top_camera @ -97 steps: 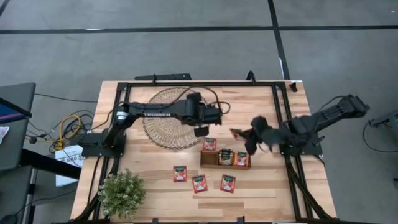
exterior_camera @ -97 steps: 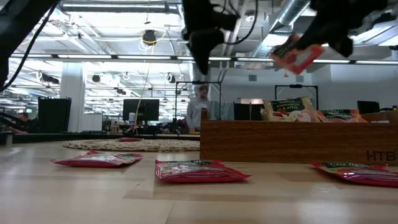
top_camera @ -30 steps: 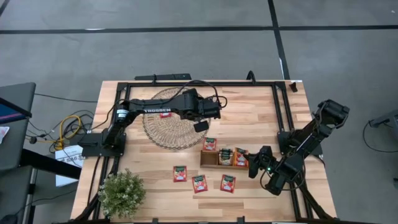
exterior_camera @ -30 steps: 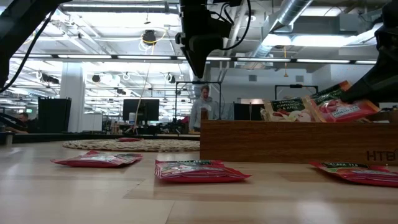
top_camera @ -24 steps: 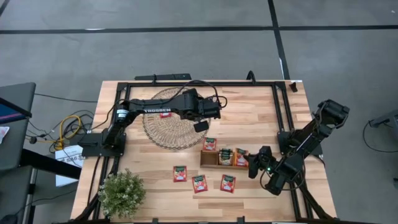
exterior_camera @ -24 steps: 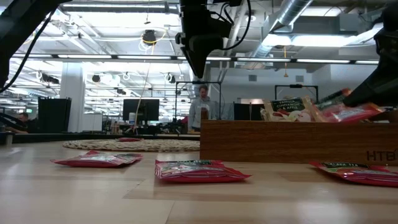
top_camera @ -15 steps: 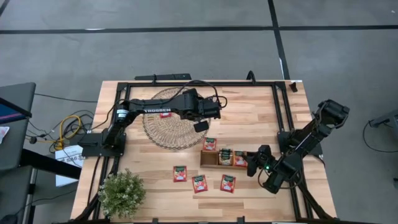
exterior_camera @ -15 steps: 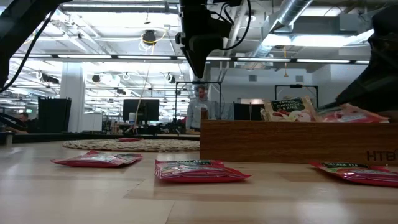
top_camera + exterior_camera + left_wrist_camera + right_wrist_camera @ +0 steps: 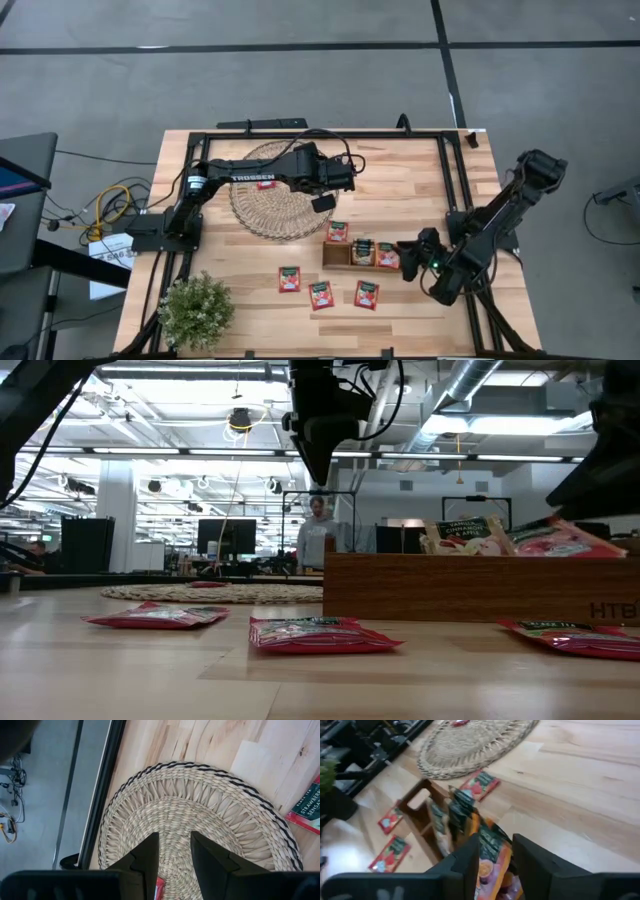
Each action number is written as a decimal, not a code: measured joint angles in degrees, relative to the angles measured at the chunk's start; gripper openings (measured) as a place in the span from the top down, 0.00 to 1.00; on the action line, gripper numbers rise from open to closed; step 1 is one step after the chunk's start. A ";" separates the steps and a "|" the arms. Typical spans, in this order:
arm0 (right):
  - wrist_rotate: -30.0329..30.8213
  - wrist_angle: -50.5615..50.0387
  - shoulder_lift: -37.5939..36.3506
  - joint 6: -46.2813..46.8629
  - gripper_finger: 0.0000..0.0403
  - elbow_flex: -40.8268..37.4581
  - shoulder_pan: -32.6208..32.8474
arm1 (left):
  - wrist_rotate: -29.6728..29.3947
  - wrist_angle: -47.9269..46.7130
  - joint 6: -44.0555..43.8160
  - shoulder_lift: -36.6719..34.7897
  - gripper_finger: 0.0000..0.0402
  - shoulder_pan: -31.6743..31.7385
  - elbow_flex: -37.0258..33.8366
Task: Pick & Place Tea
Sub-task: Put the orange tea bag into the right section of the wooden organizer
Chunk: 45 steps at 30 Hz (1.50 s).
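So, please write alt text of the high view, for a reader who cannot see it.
The right gripper hovers at the right end of a narrow brown wooden tray holding tea sachets. Three red square sachets lie in front; the left gripper hangs beside a round wicker mat.

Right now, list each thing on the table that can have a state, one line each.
Narrow brown wooden tray: sachets standing in the middle and right compartments, left one looks empty.
Three red tea sachets: flat on the table before the tray.
Red sachet: flat behind the tray.
Round woven wicker mat: holds one red sachet.
Left claw: open, empty, above the mat's edge.
Right claw: open at the tray's right end.
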 joint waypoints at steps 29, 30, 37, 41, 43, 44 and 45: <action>-14.22 -13.94 -1.84 -22.73 1.00 14.10 -3.73 | -0.01 1.69 0.02 0.00 0.74 -0.04 0.00; -15.11 -13.09 -1.80 -23.93 1.00 14.32 -3.86 | -0.01 2.05 0.02 0.00 0.74 -0.05 0.00; -25.54 -8.43 -0.42 -28.57 1.00 14.12 -5.34 | -0.02 2.25 0.04 0.00 0.74 -0.09 0.00; -29.62 -4.93 2.58 -28.73 1.00 14.11 -5.33 | -0.01 2.29 0.04 0.00 0.74 -0.09 0.00; -29.91 -3.21 4.46 -28.33 1.00 14.10 -5.34 | 0.00 2.36 0.02 0.00 0.74 -0.11 0.00; -29.90 -2.32 5.50 -28.28 1.00 14.10 -5.36 | 0.00 2.38 0.03 0.00 0.74 -0.09 0.00; -29.89 -1.84 6.49 -28.20 1.00 14.10 -5.36 | 0.00 2.40 0.04 0.00 0.74 -0.10 0.00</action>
